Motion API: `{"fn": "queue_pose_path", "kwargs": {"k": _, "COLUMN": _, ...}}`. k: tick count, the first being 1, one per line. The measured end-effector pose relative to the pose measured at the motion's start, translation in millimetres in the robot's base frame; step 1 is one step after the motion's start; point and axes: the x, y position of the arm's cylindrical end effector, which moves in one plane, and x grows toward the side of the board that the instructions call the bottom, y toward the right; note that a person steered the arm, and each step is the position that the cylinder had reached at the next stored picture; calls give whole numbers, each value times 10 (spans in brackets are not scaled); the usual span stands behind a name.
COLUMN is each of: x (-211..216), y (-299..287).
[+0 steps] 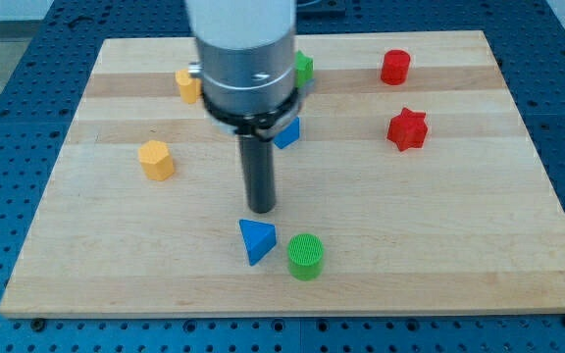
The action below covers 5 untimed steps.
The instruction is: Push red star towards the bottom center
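The red star (407, 128) lies on the wooden board at the view's right, above mid-height. My tip (261, 208) is near the board's centre, well to the left of the red star and lower in the view. It stands just above a blue triangle (255, 240) and is apart from it. Nothing touches the red star.
A green cylinder (305, 257) sits right of the blue triangle. A second blue block (287, 132) and a green block (303, 68) show partly behind the arm. A red cylinder (395, 67) is at top right. Two yellow blocks (155, 159) (186, 84) are at left.
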Motion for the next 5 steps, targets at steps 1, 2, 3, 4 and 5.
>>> {"fn": "queue_pose_path", "kwargs": {"k": 1, "x": 223, "y": -150}}
{"fn": "queue_pose_path", "kwargs": {"k": 2, "x": 482, "y": -137}}
{"fn": "queue_pose_path", "kwargs": {"k": 3, "x": 548, "y": -127}}
{"fn": "queue_pose_path", "kwargs": {"k": 4, "x": 448, "y": -127}}
{"fn": "queue_pose_path", "kwargs": {"k": 5, "x": 294, "y": -216}}
